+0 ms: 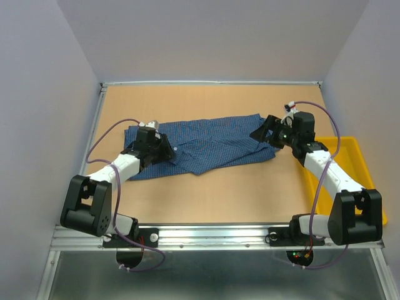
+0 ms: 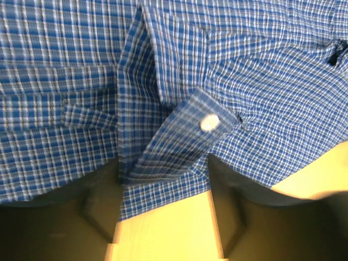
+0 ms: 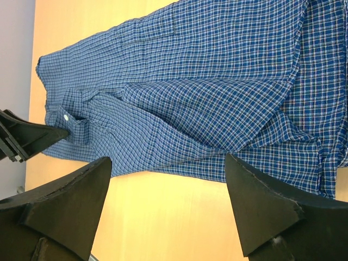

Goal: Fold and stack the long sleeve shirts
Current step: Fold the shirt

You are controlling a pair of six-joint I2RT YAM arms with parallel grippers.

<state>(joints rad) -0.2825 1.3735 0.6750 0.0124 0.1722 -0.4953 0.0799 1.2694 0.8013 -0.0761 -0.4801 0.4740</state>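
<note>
One blue fine-checked long sleeve shirt [image 1: 212, 142] lies spread flat across the middle of the table, crumpled in places. My left gripper [image 1: 156, 148] is low over the shirt's left end. In the left wrist view it [image 2: 163, 217] is open, and a cuff with a white button [image 2: 209, 123] and a fabric edge lie just ahead between the fingers [image 2: 98, 206]. My right gripper [image 1: 265, 134] is at the shirt's right end. In the right wrist view it [image 3: 168, 190] is open wide and empty above bare table, with the shirt [image 3: 206, 92] just beyond the fingertips.
A yellow plastic tray [image 1: 362, 164] stands at the table's right edge, beside the right arm. The left gripper shows as a dark shape in the right wrist view [image 3: 27, 138]. Grey walls close the table on three sides.
</note>
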